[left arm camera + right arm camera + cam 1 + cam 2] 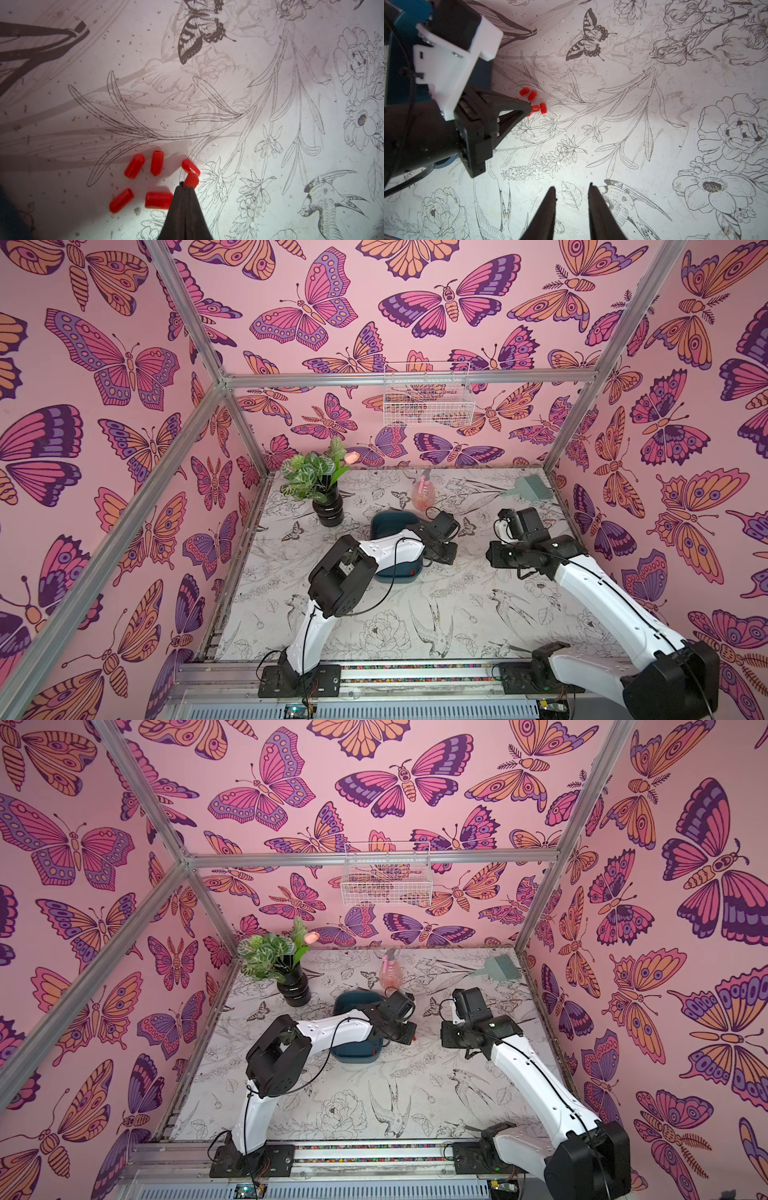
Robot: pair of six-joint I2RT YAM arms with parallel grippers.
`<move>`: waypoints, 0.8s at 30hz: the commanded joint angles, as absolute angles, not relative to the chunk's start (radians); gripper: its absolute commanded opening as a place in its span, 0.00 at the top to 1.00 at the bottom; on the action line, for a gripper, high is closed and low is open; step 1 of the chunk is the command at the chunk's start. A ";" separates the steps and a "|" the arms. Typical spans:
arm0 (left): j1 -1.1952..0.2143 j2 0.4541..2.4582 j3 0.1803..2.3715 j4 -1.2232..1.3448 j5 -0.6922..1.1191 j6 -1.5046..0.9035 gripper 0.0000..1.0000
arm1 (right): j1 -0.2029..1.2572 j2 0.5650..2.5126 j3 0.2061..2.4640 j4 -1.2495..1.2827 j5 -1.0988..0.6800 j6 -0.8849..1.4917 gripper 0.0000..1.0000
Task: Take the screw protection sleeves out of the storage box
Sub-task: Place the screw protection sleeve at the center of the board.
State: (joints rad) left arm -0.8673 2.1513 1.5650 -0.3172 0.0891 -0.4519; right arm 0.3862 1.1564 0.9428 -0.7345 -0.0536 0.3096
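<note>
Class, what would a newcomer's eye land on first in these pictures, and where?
The pink butterfly wallpaper covering the walls. Then the bright red sleeves scattered on the sketched-flower table, by the shut left gripper, outside the teal storage box.

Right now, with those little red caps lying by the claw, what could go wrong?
The left gripper, shut, holds one sleeve in its tips, just above the loose screw protection sleeves on the table; a sideways move could scatter or roll them. One sleeve seems to lie in a corner of the storage box by the rim, likely awkward to pinch.
</note>
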 commanded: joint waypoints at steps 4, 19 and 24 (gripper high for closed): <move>-0.867 2.199 1.596 -0.351 0.077 -0.437 1.00 | 0.375 1.144 0.933 -0.747 -0.064 0.311 0.69; -0.851 2.180 1.591 -0.374 0.051 -0.421 1.00 | 0.367 1.151 0.933 -0.740 -0.086 0.309 0.69; -0.851 2.161 1.590 -0.374 0.048 -0.420 1.00 | 0.366 1.150 0.933 -0.742 -0.088 0.310 0.69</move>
State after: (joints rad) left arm -0.8623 2.1750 1.5852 -0.3378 0.0738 -0.4343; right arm 0.3740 1.1564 0.9428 -0.7341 -0.0799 0.3096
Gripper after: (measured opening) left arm 0.052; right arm 0.313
